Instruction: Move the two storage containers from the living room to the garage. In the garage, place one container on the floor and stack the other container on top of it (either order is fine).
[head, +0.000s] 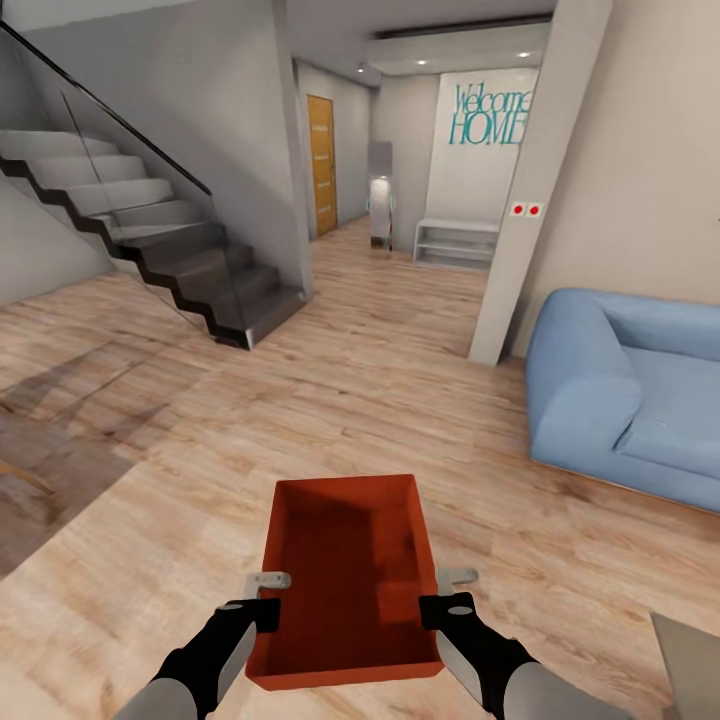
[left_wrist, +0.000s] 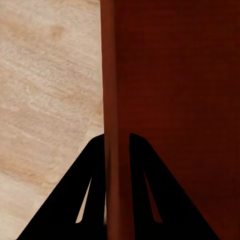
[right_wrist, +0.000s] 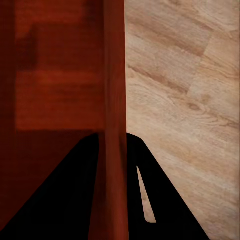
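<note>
Carry the storage container level, both arms pulling evenly so neither side wall slips. The left end effector and right end effector each pinch a wall, arms extended forward, low over the living room's plank floor; its contents look empty.

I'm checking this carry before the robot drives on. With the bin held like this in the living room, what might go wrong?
Both grippers pinch only thin side walls of the storage container: the left gripper and right gripper each straddle a rim, so a jolt might let it slip or tilt.

The route toward the hallway narrows between the staircase and the pillar; the bin juts forward and could clip either.

The sofa stands close on the right.
</note>
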